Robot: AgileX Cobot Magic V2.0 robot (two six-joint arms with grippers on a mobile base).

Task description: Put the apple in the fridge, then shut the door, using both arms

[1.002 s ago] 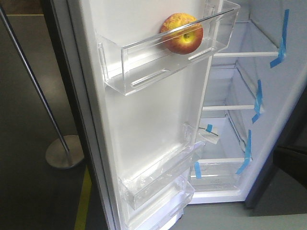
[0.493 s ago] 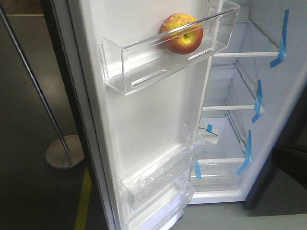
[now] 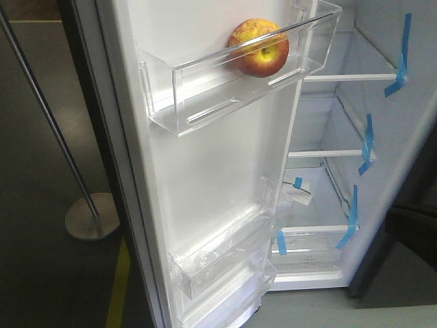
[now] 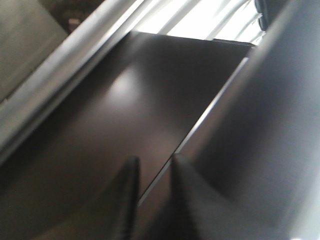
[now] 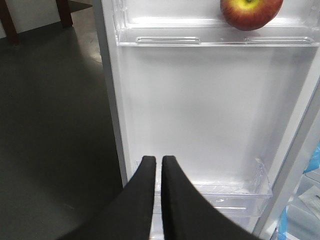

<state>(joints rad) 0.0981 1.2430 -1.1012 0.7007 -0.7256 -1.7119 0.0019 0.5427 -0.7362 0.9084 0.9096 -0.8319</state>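
Dark grey floor (image 3: pixel 41 273) and a metal stand (image 3: pixel 89 217) lie left of the open fridge (image 3: pixel 410 171).

The right gripper (image 5: pixel 158 159) has its fingers all but pressed together, only a thin slit between them, and holds nothing. It points at the white inner face of the door (image 3: pixel 218 178), below the upper door shelf (image 3: pixel 205 89).

The left gripper (image 4: pixel 152 162) shows its fingers a little apart, nothing caught that I can see. Blur hides whether they touch the dark panel (image 4: pixel 150 100) ahead.

Over the last second the left gripper has moved up and sideways, but almost nothing else has moved. The apple (image 3: pixel 259 48) sits as before at the right end of that clear shelf, and the door stands just as wide. Placing looks done; closing has not begun.

A dark shape (image 3: pixel 416 229) cut off at the right edge has crept in slightly. What it is I cannot tell.
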